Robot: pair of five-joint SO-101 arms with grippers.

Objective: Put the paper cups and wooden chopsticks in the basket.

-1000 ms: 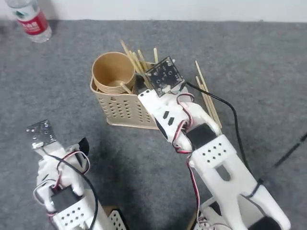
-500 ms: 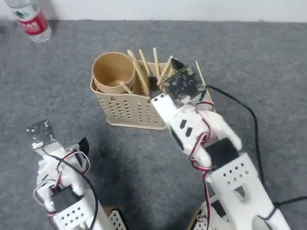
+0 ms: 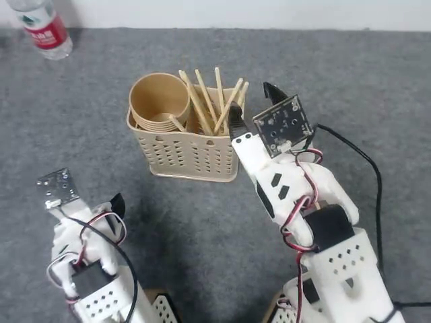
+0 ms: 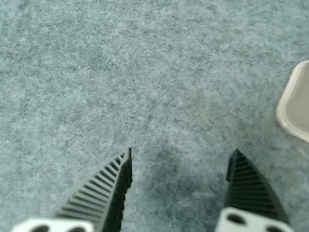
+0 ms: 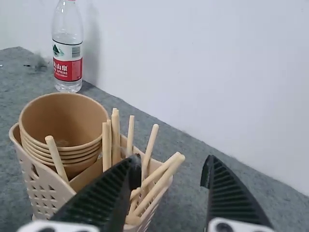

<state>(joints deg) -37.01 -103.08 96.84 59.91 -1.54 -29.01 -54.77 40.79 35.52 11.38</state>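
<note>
A beige perforated basket point(image 3: 182, 153) point(image 5: 36, 186) stands on the grey carpet. Its left half holds a stack of tan paper cups point(image 3: 158, 101) point(image 5: 63, 121). Several wooden chopsticks point(image 3: 214, 101) point(image 5: 145, 164) lean upright in its right half, and one more stick rests against the cups. My right gripper point(image 3: 252, 101) point(image 5: 171, 176) is open and empty, just beside the basket's right end. My left gripper point(image 4: 178, 171) is open and empty over bare carpet at the front left, with a beige basket corner point(image 4: 294, 104) off to one side.
A plastic water bottle point(image 3: 42, 27) point(image 5: 67, 46) with a red label stands at the far left by the white wall. A black cable point(image 3: 367, 168) runs across the carpet to the right of the right arm.
My right gripper has drawn back from over the basket toward the right. The chopsticks that were at its fingers a second ago now stand in the basket. The left arm is still.
</note>
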